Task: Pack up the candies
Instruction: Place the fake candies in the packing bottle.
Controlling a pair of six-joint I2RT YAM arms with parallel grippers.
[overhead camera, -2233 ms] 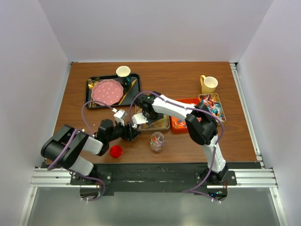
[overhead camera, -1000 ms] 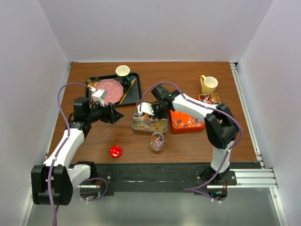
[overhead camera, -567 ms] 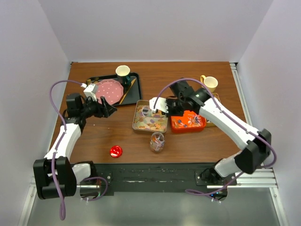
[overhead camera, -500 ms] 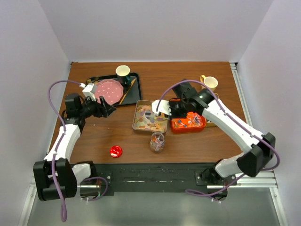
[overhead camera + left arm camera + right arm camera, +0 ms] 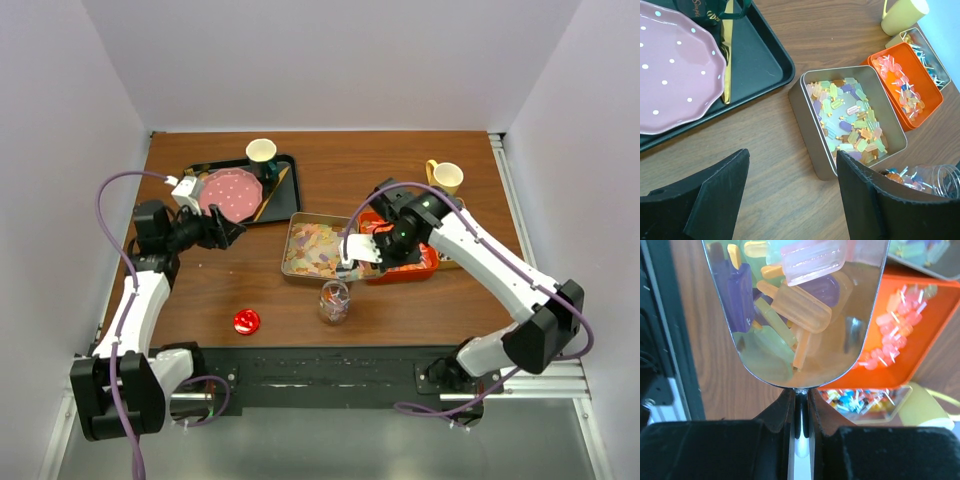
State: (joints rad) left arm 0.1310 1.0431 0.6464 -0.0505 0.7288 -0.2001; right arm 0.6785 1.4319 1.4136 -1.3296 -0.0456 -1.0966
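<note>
Nearest the arm bases, a small round red disc [image 5: 246, 321] lay on the wooden table [image 5: 200, 290]. Just to its right stood a clear glass jar [image 5: 334, 302] with some colourful sweets inside.

A little beyond the jar, the right gripper [image 5: 800, 402] was clenched on the thin handle of a shiny metal scoop [image 5: 800, 357]. The scoop's long axis ran roughly across the table, with the bowl pointing left. The jar's mouth therefore lay on the near side of the scoop's tip, close but apart. The right arm was much the nearer one, and I judged that a short carry toward the bases and a tilt were called for.

Only the right wrist view showed the load, pastel popsicle-shaped candies [image 5: 802, 310] heaped in the bowl, but the jar did not appear there. The overhead view alone set jar and scoop side by side.

Farther back sat a rectangular gold metal tin [image 5: 810, 145] holding more such candies, and beside it an orange plastic tray [image 5: 875, 61] of pink ones.

Well to the left, the left gripper [image 5: 228, 233] hung with its jaws spread and nothing in them, beside a black tray [image 5: 760, 60].
</note>
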